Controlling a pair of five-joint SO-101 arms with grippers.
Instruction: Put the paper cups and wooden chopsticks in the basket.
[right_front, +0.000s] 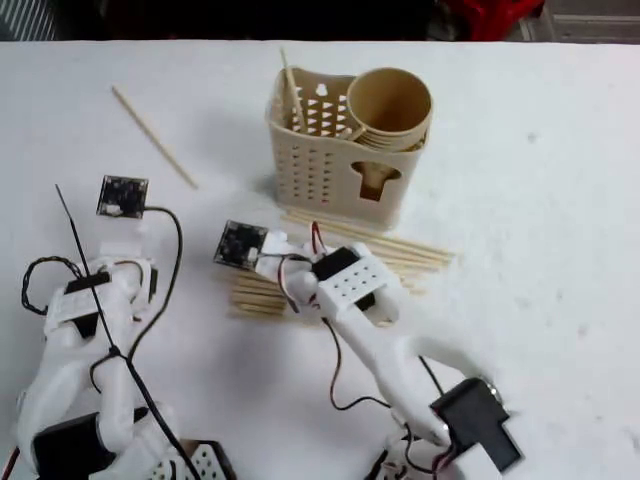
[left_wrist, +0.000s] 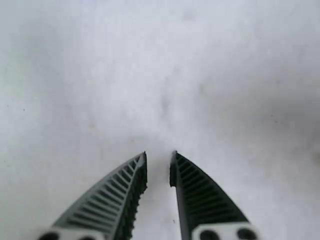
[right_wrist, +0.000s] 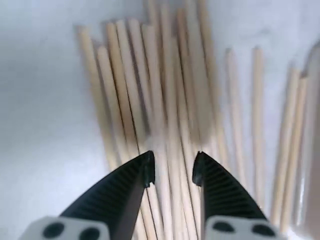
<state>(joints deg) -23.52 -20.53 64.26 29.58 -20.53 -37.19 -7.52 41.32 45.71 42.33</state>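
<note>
Wooden chopsticks (right_front: 405, 250) lie in a loose pile on the white surface (right_front: 540, 150) just in front of the basket (right_front: 315, 175), most of them running side by side, with the ends sticking out on either side of the right arm (right_front: 355, 285) that hangs over them. In the right wrist view the pile (right_wrist: 170, 90) spreads out under the right jaws, which stand apart with a few sticks showing in the gap between the tips; whether the tips touch the wood cannot be told. One more chopstick (right_front: 292, 90) stands tilted in the left compartment of the basket, its top end rising above the rim. A single chopstick (right_front: 155, 137) lies by itself on the surface, well apart from the pile and off to the side of the basket that is nearer the left arm (right_front: 90, 320). The paper cups (right_front: 390, 105) sit stacked, mouths up, in the other compartment of the basket, and the basket itself stands upright. The left arm is near the front edge of the surface, well away from the basket and the pile. In the left wrist view the left jaws are slightly apart, holding nothing, above bare white surface (left_wrist: 160, 75).
</note>
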